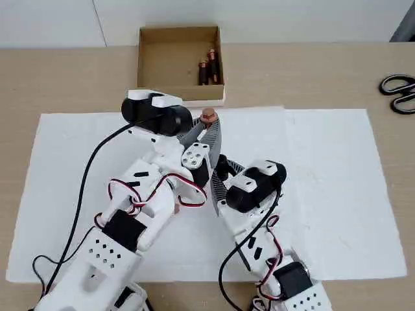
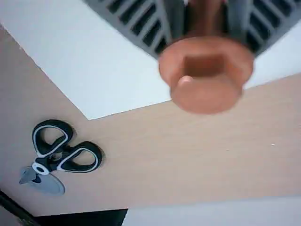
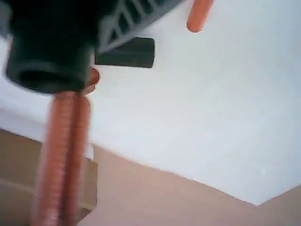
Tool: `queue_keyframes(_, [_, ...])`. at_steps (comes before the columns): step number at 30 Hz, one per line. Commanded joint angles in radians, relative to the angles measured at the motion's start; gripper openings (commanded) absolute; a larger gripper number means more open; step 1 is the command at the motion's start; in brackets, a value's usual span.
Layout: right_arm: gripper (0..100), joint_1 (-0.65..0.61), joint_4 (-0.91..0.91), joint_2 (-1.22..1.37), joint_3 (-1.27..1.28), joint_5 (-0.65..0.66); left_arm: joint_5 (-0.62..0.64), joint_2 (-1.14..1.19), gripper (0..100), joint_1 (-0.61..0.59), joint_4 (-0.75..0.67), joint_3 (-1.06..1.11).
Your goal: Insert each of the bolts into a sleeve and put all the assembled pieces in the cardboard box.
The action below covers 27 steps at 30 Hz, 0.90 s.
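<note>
My left gripper is shut on a copper bolt, whose hex head pokes out between the grey fingers. It hangs over the white mat, just in front of the cardboard box. My right gripper is shut on a black sleeve close in front of it. The bolt's threaded shaft meets the sleeve's mouth. Two assembled pieces lie in the box's right side. A loose black sleeve and a loose copper bolt lie on the mat.
The white mat covers the middle of the wooden table. Black-handled scissors lie at the table's far right edge, off the mat, and also show as scissors beyond the bolt. Both arms crowd the mat's centre.
</note>
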Motion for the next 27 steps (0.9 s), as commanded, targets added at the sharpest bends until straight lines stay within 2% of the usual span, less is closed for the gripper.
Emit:
queue_keyframes(1, [0.3,-0.001,-0.004,-0.013,0.008,-0.002,0.02,-0.003,0,0.005,-0.035,-0.004])
queue_keyframes(13, [0.3,0.001,-0.004,-0.013,0.006,-0.002,0.037,0.037,0,0.021,-0.037,-0.012])
queue_keyframes(18, [0.3,0.002,-0.004,-0.013,0.006,-0.002,0.038,0.127,0,0.021,-0.107,-0.008])
queue_keyframes(24, [0.3,0.002,-0.004,-0.013,0.006,-0.002,0.038,0.132,0,0.021,-0.098,-0.007])
queue_keyframes(27, [0.3,0.002,-0.004,-0.013,0.006,-0.002,0.04,0.13,0,0.038,-0.048,-0.013])
